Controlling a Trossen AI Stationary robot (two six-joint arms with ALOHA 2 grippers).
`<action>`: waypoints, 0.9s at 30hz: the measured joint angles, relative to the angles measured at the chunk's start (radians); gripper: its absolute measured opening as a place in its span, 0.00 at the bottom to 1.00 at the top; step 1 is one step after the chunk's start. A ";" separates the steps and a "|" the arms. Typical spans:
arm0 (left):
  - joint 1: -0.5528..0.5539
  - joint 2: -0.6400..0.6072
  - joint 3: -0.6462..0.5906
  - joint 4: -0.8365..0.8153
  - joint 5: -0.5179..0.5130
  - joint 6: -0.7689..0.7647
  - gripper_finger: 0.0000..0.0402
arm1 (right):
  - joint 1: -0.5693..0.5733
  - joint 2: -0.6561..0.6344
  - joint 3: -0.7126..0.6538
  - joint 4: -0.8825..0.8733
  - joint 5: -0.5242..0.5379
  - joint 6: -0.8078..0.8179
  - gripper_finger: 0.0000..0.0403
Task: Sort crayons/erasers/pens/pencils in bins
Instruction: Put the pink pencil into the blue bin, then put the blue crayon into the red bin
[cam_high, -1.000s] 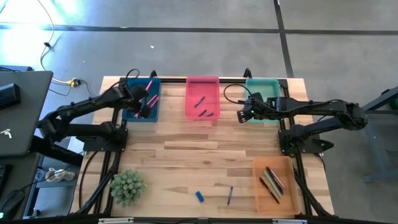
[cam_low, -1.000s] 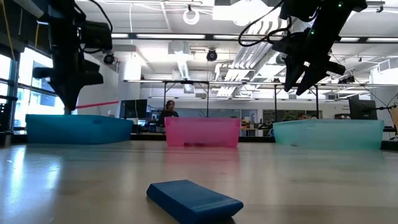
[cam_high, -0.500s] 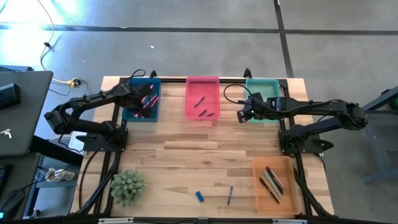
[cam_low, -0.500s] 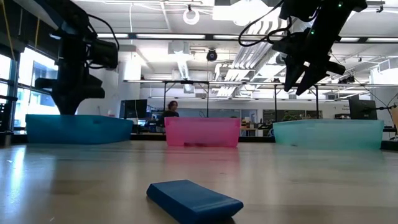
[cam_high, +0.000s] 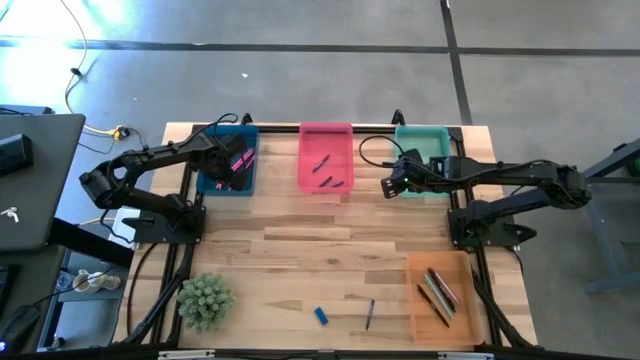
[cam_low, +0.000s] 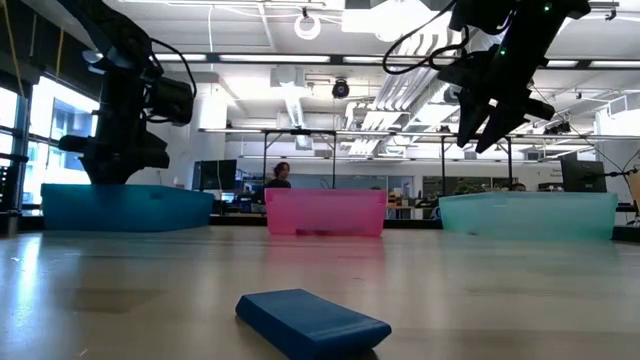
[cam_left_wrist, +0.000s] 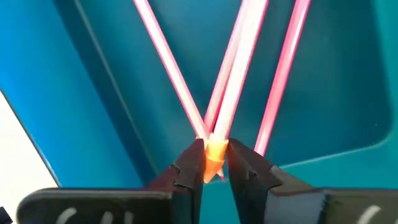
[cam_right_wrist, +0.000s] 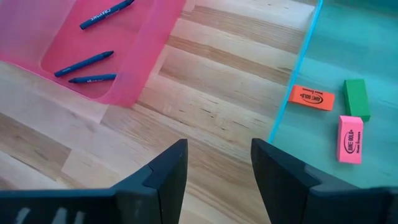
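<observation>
On the counter (cam_high: 330, 250), the left gripper (cam_high: 226, 165) is opening around a pink pencil (cam_left_wrist: 239, 74) inside the blue bin (cam_high: 249, 188). The right gripper (cam_high: 388, 186) (fingers apart) is hovering nearer the blue eraser (cam_high: 321, 316), lying toward its seven o'clock.
</observation>
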 joint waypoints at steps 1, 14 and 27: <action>0.000 0.000 0.000 0.000 0.000 0.004 0.16 | 0.000 0.000 0.000 0.000 0.000 -0.005 0.42; 0.000 0.000 0.147 -0.113 0.000 0.125 0.35 | 0.000 0.000 0.000 0.070 -0.041 -0.039 0.42; -0.057 -0.142 0.356 -0.214 0.057 0.151 0.32 | 0.128 0.000 0.000 0.274 -0.087 0.055 0.42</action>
